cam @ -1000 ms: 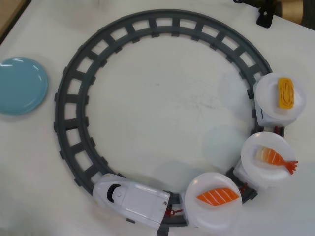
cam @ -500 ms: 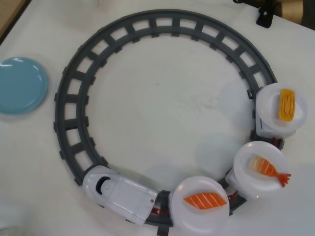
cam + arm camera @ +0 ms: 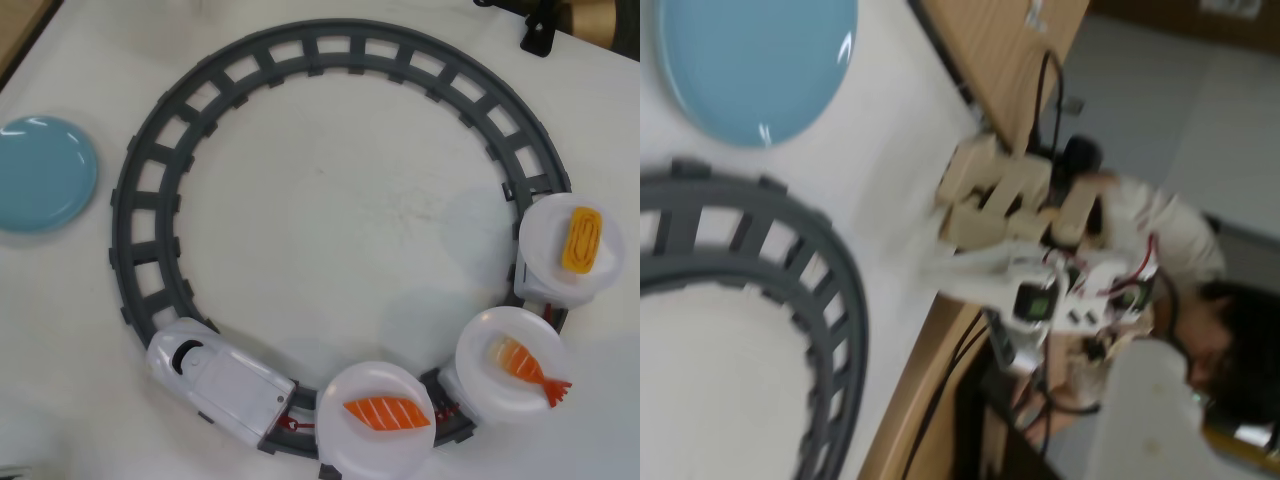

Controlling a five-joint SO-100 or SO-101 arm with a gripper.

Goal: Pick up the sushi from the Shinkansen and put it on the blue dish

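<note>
The salmon sushi (image 3: 387, 411) lies on the first round white plate (image 3: 350, 445) behind the white Shinkansen (image 3: 220, 378), at the bottom of the overhead view. The blue dish (image 3: 40, 175) sits empty at the left edge, outside the track. It also shows at the top left of the wrist view (image 3: 755, 60). My gripper does not show in the overhead view. In the blurred wrist view only a pale shape (image 3: 1150, 410) at the lower right may be part of it, and its jaws cannot be made out.
A grey ring track (image 3: 140, 200) carries the train. Two more plates hold a shrimp piece (image 3: 525, 365) and a yellow egg piece (image 3: 582, 240). A black part (image 3: 540, 35) stands at the top right. The wrist view shows the table edge (image 3: 930, 350), cables and a person beyond.
</note>
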